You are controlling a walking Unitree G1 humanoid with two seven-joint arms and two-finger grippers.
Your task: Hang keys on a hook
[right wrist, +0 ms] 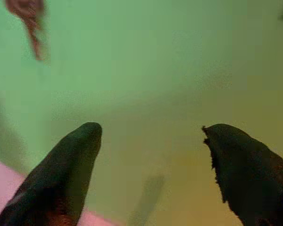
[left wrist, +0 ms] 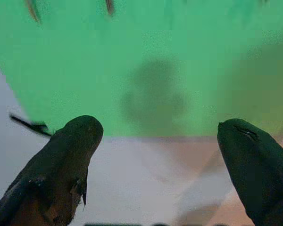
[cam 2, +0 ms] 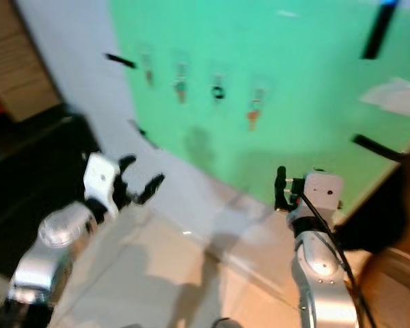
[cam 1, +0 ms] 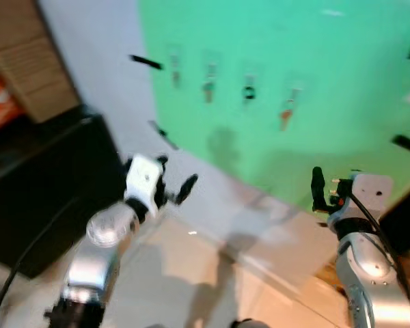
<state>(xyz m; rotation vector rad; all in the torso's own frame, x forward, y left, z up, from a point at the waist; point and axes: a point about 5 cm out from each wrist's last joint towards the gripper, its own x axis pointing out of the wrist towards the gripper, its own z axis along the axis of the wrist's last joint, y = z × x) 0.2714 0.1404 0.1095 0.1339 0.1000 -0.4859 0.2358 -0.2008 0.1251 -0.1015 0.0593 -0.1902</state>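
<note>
Both claws, left (cam 1: 174,179) and right (right wrist: 148,141), gape empty before the green wall (cam 1: 314,82).

a cardboard box (cam 1: 34,65) sits above a black cabinet (cam 1: 51,191), beside the green wall (cam 1: 314,61).

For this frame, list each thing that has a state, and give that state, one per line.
Left gripper: open, empty, raised toward the wall.
Right gripper: open, empty, facing the green panel.
Green wall panel: upright, with a row of four hooks.
Orange-tagged key: hanging on the right-most hook.
Black ring: hanging on the next hook.
Teal and orange tag: hanging; blurred.
Left-most hook: what it carries is too blurred to tell.
</note>
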